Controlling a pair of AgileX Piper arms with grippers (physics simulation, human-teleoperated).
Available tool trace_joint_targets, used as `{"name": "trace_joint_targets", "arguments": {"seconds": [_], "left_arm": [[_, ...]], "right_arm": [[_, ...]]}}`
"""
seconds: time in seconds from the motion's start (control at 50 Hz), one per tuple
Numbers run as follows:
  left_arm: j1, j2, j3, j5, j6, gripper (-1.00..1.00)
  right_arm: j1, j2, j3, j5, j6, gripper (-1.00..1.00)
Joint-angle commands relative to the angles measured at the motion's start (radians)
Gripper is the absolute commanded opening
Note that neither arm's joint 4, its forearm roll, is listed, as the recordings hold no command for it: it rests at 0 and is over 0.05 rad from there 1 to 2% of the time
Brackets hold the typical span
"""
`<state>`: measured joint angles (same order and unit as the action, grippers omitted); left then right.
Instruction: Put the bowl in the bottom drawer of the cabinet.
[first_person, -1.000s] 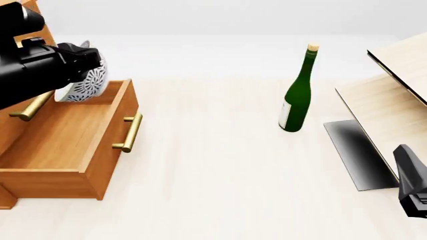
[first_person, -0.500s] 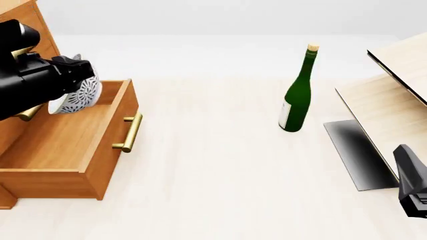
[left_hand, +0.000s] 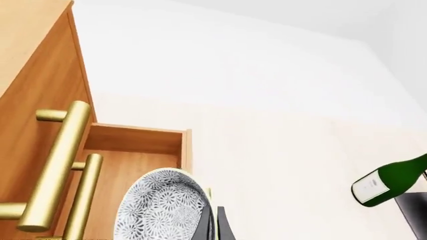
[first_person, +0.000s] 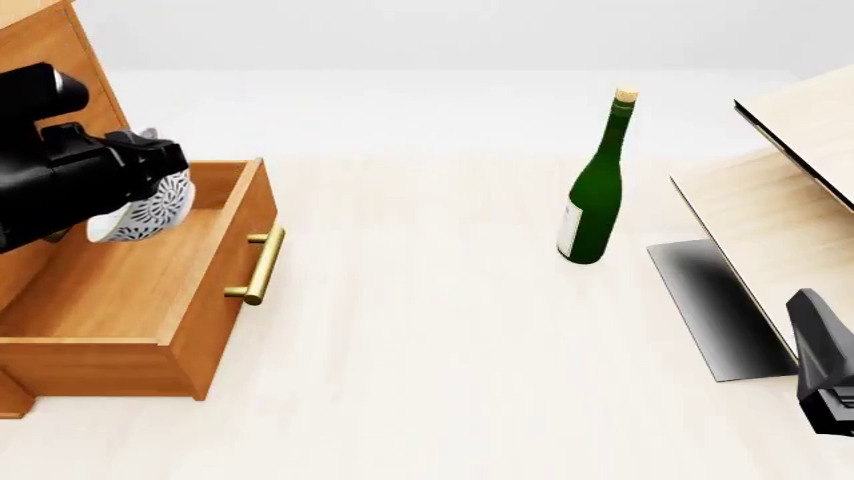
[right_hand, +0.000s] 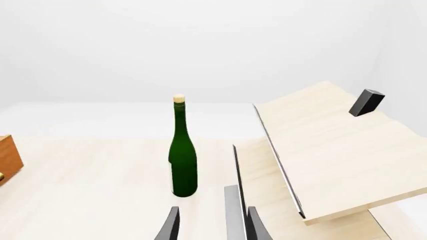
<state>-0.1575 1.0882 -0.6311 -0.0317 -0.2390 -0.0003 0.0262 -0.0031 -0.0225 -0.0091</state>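
My left gripper (first_person: 155, 172) is shut on the rim of the speckled white bowl (first_person: 144, 214), holding it tilted just above the back of the open bottom drawer (first_person: 127, 300). The drawer juts out from the orange-brown cabinet (first_person: 43, 52), its brass handle (first_person: 259, 265) facing right. In the left wrist view the bowl (left_hand: 162, 207) hangs over the drawer's inside (left_hand: 137, 152), with one dark finger (left_hand: 218, 226) on its rim. My right gripper (first_person: 817, 345) sits low at the right, away from the cabinet. Its fingers (right_hand: 171, 225) stand apart around nothing, so it is open.
A tall green bottle (first_person: 594, 190) with a cork stands upright mid-table, right of the drawer. Pale light-wood furniture (first_person: 781, 215) with a dark panel (first_person: 714, 305) fills the right side. Upper drawer handles (left_hand: 61, 160) stick out beside the bowl.
The left gripper has carried the bowl down and a little left, lower into the open drawer. The right arm has not moved.
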Motion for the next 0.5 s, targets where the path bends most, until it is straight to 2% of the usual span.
{"name": "trace_joint_targets", "arguments": {"seconds": [0.02,0.5], "left_arm": [[0.026,0.007,-0.002,-0.005,0.019,-1.0],[0.041,0.024,0.064,-0.059,0.001,-1.0]], "right_arm": [[0.0,0.0,0.0,0.0,0.0,1.0],[0.0,0.0,0.0,0.0,0.0,1.0]]}}
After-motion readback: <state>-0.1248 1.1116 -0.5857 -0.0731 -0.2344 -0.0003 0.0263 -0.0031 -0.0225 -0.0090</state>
